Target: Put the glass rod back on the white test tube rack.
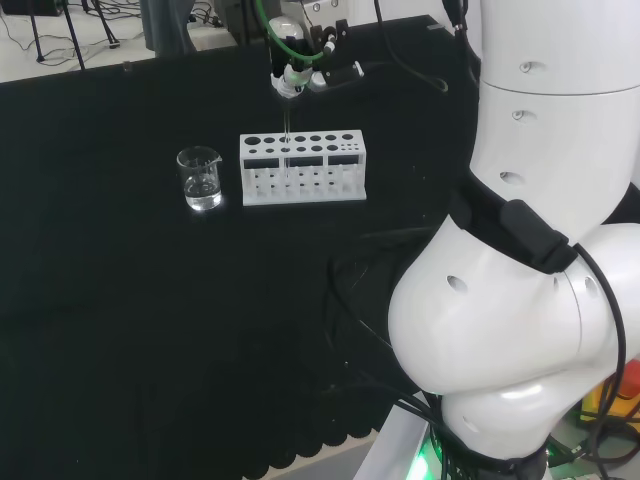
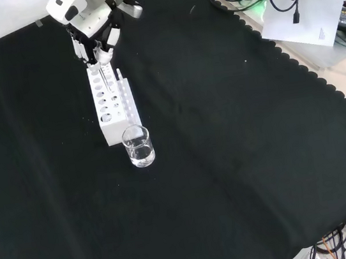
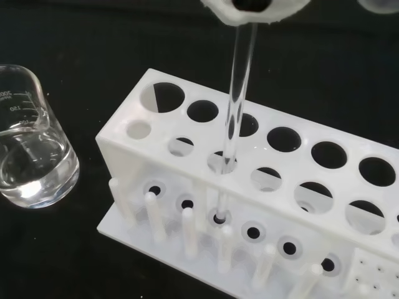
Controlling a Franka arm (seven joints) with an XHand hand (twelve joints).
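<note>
Glass rod point(image 3: 240, 81), pinched in your hand's point(image 2: 93, 41) curled fingers, already stands through a rack point(image 3: 274, 187) hole; you've only release left.

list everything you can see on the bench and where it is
test tube rack: one, white, on the black cloth in the upper middle of the head view, holes in its top plate, pegs along its base.
glass rod: one, clear, upright, lower end down through a hole in the rack's top plate.
beaker: one, clear glass, some clear liquid in it, just left of the rack in the head view, apart from it.
cloth: one, black, covering the bench.
arm: one, white, large links at the head view's right.
hand: one, black and white, above the rack, holding the rod's top end.
</note>
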